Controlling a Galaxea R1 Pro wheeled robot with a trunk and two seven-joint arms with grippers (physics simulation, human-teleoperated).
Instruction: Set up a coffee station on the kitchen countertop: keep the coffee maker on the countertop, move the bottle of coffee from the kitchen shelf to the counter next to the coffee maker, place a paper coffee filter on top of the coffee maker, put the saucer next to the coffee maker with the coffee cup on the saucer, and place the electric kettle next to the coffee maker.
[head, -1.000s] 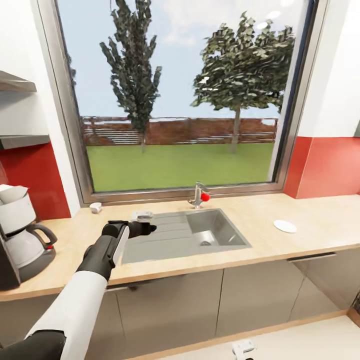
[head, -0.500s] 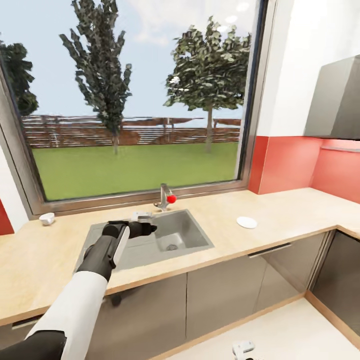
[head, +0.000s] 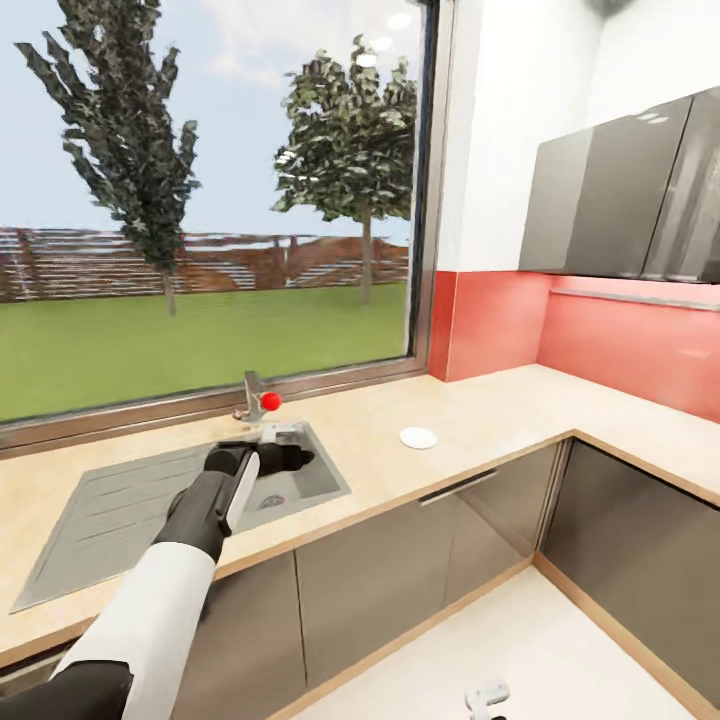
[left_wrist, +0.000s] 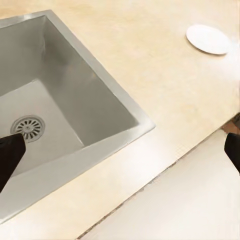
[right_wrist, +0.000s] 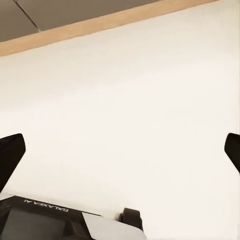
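Note:
The light-wood countertop (head: 480, 425) runs under the window and turns a corner at the right. The saucer (head: 418, 437), a small flat white plate, lies on it to the right of the sink (head: 150, 500); it also lies past the sink's corner in the left wrist view (left_wrist: 208, 39). My left gripper (head: 290, 456) hovers over the sink basin (left_wrist: 55, 115), open and empty (left_wrist: 121, 152). My right gripper (head: 487, 700) hangs low over the pale floor, open with nothing in it (right_wrist: 121, 152). The coffee maker, kettle, cup, bottle of coffee and filter are out of view.
A steel faucet with a red knob (head: 262, 400) stands behind the sink. Grey wall cabinets (head: 620, 200) hang over the right counter run above a red backsplash. Grey cabinet fronts (head: 400, 570) close off the space under the counter.
The camera has swung right along the counter: the coffee maker, then the small white cup by the window, left the picture. The saucer lies where it was. My left arm keeps its pose.

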